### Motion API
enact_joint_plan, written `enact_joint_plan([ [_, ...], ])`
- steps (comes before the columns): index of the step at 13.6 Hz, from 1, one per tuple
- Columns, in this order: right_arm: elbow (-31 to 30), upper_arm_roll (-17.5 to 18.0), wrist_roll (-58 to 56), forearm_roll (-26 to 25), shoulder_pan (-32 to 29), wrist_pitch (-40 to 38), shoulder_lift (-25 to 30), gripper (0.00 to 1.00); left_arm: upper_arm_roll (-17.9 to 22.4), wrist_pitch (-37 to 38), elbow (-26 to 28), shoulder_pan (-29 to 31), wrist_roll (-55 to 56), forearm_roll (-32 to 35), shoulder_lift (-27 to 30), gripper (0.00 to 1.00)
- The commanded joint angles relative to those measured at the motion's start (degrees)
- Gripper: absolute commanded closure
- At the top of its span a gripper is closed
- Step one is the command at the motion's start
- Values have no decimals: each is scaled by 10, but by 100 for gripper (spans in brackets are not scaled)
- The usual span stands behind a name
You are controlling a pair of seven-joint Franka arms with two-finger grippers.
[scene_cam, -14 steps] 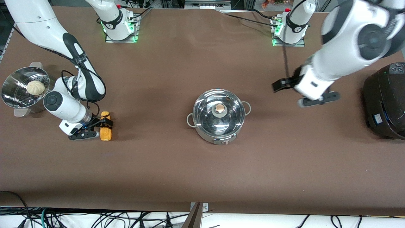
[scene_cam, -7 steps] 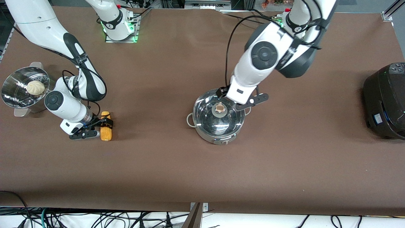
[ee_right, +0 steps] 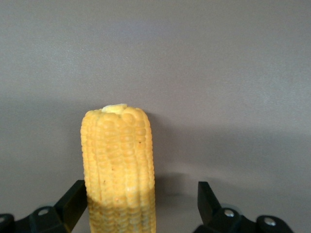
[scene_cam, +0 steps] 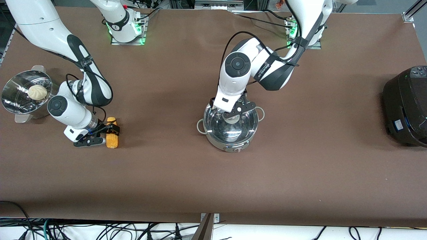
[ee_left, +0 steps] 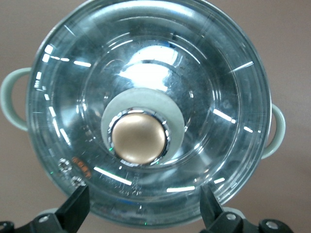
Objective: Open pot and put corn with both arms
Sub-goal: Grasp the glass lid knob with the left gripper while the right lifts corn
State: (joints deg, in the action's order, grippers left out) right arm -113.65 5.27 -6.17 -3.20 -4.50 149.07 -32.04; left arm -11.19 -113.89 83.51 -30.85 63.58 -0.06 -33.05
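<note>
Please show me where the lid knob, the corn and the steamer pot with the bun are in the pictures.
lid knob (ee_left: 139, 137): left wrist view, middle of its tan top.
corn (ee_right: 120, 165): right wrist view, middle of the cob's kernels.
steamer pot (scene_cam: 13, 87): front view, bare steel inner wall beside the bun.

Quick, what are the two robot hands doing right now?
Left gripper: open, over the pot lid's knob, holding nothing.
Right gripper: open, down at the corn, not gripping it.
</note>
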Motion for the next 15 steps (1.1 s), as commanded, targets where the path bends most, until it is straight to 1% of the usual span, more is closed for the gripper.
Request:
enact_joint_plan([
  [1,-11,12,-6,8,-5,4,10,0,9,3,-24,-5,4,16,-9,0],
  [6,-13,20,9,9,-5,4,14,0,15,2,-35,-4,-1,34,-21,1],
  [7,-13,20,8,8,-5,5,14,3,15,2,-37,-4,-2,36,-23,7],
  [8,-13,20,4,8,-6,4,14,29,15,2,-37,-4,-2,40,-25,14],
  [9,-13,20,0,8,-5,4,14,53,15,2,-37,-4,-3,45,-27,18],
  [10,-13,20,-1,8,-5,-1,14,70,15,2,-37,-3,-3,46,-28,24],
  [11,-11,20,-7,8,-5,-10,15,84,16,2,-38,-2,-14,46,-28,26],
  [13,-8,20,-16,7,-5,-20,15,100,18,2,-38,-2,-21,46,-28,26],
  [15,-8,20,-17,7,-5,-21,16,100,19,2,-39,-2,-20,46,-27,29],
])
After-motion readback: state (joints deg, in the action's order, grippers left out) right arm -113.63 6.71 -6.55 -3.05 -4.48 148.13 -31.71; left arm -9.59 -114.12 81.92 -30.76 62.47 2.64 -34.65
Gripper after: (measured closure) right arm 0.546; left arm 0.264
